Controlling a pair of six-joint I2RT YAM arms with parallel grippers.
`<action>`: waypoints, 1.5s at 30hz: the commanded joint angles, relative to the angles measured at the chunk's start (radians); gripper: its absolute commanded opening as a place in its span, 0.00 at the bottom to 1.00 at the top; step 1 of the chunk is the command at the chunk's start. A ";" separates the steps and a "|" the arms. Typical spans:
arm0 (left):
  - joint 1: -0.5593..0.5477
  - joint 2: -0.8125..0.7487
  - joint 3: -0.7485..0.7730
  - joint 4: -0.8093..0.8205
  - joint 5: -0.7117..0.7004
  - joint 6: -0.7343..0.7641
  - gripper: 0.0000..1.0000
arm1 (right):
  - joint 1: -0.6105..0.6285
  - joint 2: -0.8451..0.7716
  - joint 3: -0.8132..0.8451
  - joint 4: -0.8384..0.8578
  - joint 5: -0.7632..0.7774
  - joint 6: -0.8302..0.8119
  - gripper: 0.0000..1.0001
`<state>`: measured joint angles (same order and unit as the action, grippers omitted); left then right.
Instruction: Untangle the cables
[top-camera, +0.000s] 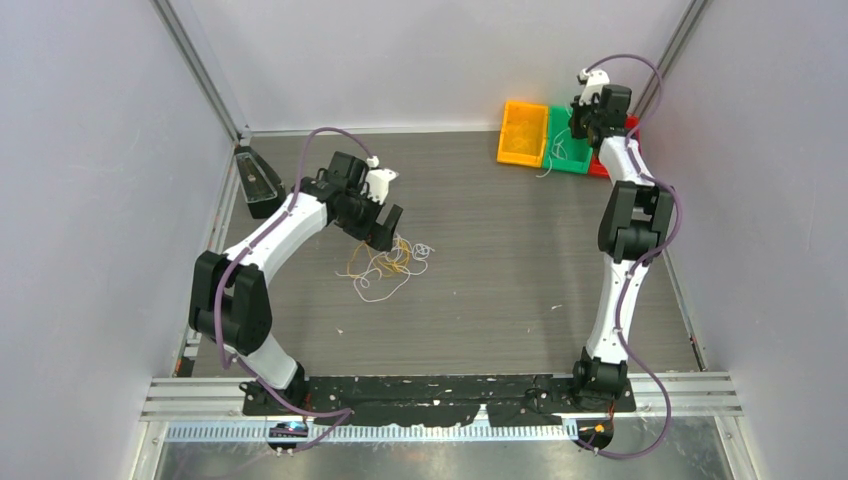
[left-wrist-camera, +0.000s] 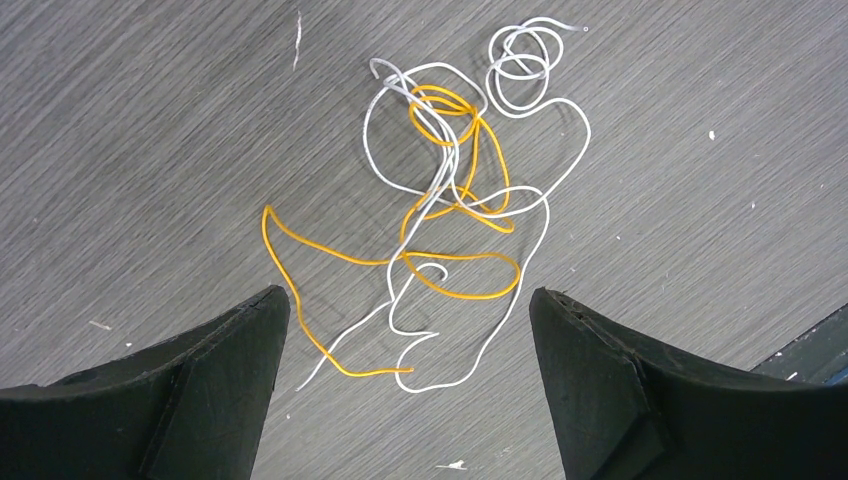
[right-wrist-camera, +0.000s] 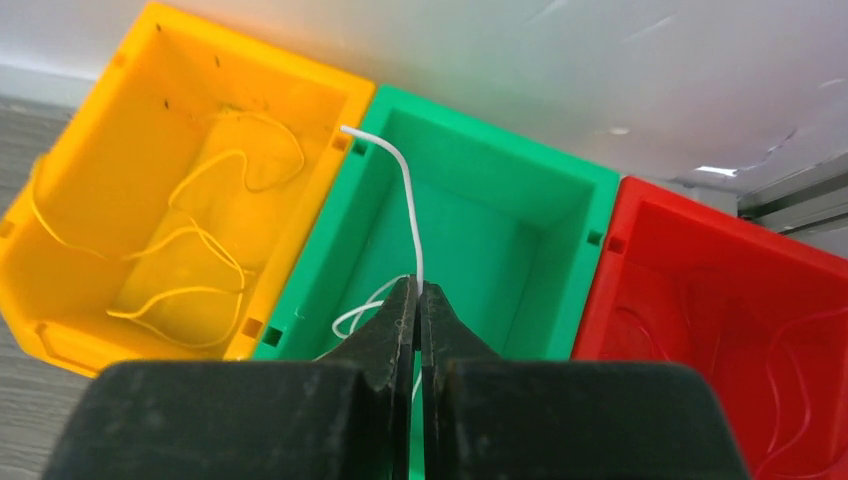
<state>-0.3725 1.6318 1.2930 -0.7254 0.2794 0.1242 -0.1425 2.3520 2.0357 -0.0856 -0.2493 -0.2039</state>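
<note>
Here, a white cable (right-wrist-camera: 412, 220) is pinched in the tightly shut right jaws above the green bin (right-wrist-camera: 520, 200), apparently for colour sorting, while the left jaws are held wide over the white-and-orange tangle (left-wrist-camera: 440, 200) on the worktop (left-wrist-camera: 150, 150).

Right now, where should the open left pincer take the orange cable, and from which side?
Probably its outer bend, leftmost in the left wrist view: there the orange cable lies alone on the table, clear of the white cable. The left pincer hangs open above it, so come straight down, jaws across the wire.
</note>
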 joint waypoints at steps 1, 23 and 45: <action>0.004 -0.002 0.021 -0.012 0.008 0.014 0.92 | 0.015 0.013 0.018 -0.063 -0.014 -0.106 0.05; 0.012 -0.070 -0.040 0.025 0.028 0.015 0.92 | -0.051 -0.195 0.059 -0.388 -0.152 -0.079 0.63; 0.032 -0.043 0.009 -0.032 0.014 0.036 0.92 | -0.012 0.053 0.214 -0.431 -0.046 -0.036 0.63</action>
<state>-0.3496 1.6054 1.2587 -0.7464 0.2882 0.1444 -0.1562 2.4035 2.1662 -0.5137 -0.3386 -0.2085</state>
